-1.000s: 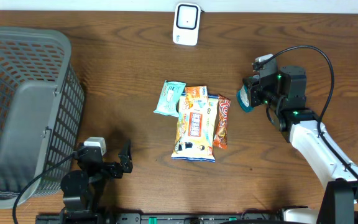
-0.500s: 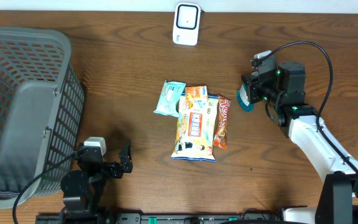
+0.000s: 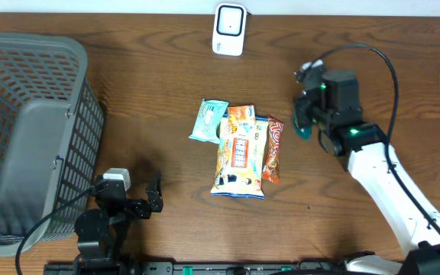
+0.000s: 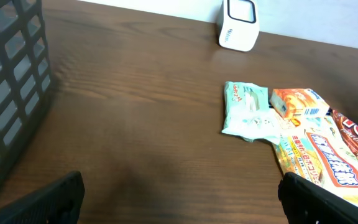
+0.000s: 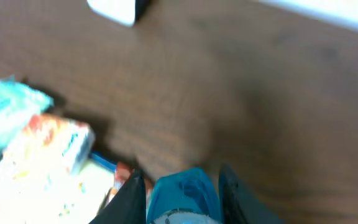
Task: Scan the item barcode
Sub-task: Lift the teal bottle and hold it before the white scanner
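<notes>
My right gripper (image 3: 302,122) is shut on the item, a small teal-blue pack (image 3: 304,124), and holds it above the table right of the snack pile. In the right wrist view the blue item (image 5: 184,194) sits between my two dark fingers (image 5: 132,196), blurred; no barcode shows. The white scanner (image 3: 228,29) stands at the table's back edge, up and left of the held item, and its corner shows in the right wrist view (image 5: 114,7). My left gripper (image 3: 150,200) hangs well above the table at the front left, open, with only bare wood between its fingers (image 4: 51,199).
A mint packet (image 3: 208,120), a large orange-and-white snack bag (image 3: 241,153) and a red-orange bar (image 3: 273,149) lie together mid-table. A grey plastic basket (image 3: 21,137) fills the left side. The right arm's cable loops above its wrist.
The right arm has swung left and a little toward the back with the blue item still gripped. The left arm and the snacks have not moved.
</notes>
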